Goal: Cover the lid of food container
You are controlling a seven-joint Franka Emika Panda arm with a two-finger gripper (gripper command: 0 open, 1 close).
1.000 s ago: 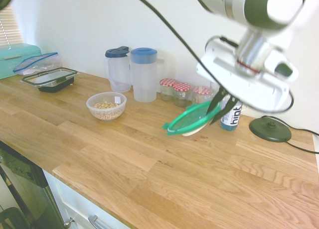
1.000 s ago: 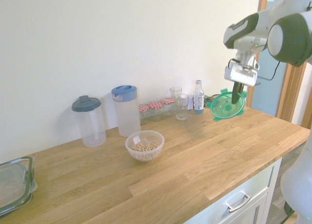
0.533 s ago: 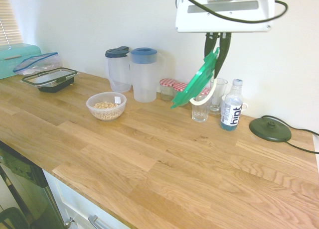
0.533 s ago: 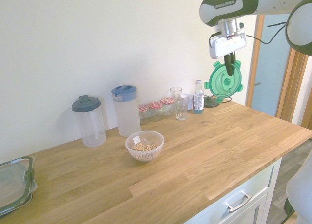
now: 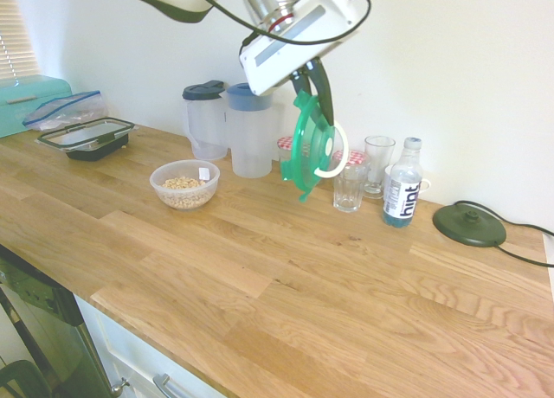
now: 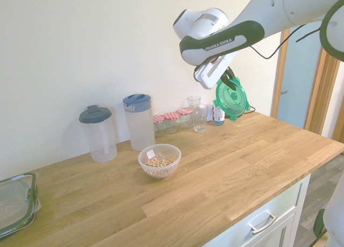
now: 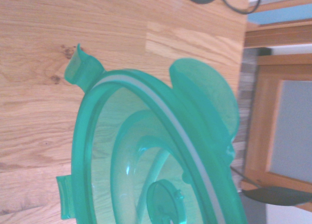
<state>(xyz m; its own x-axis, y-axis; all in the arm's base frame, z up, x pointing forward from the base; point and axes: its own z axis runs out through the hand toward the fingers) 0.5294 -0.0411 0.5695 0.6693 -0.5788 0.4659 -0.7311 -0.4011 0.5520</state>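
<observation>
My gripper (image 5: 317, 88) (image 6: 230, 81) is shut on the top edge of the round green lid (image 5: 309, 153) (image 6: 231, 99), which hangs almost upright in the air above the counter, in front of the jars and glasses. Part of its translucent white ring (image 5: 337, 158) hangs loose at one side. The lid (image 7: 156, 156) fills the wrist view, seen close up over the wood. The food container (image 5: 184, 183) (image 6: 159, 160), a small clear bowl with beige nuts inside, stands uncovered on the counter well to the side of the lid, in front of the jugs.
Two clear jugs with blue lids (image 5: 250, 130) (image 5: 205, 119) stand by the wall, with red-capped jars (image 5: 292, 155), glasses (image 5: 348, 187) and a water bottle (image 5: 401, 195) beside them. A dark disc with a cable (image 5: 469, 225) lies further along; a black-rimmed tray (image 5: 86, 138) sits at the other end.
The arm has swung along the wall toward the jugs and bowl, carrying the lid with it. The lid has turned from tilted to almost upright and hangs higher.
</observation>
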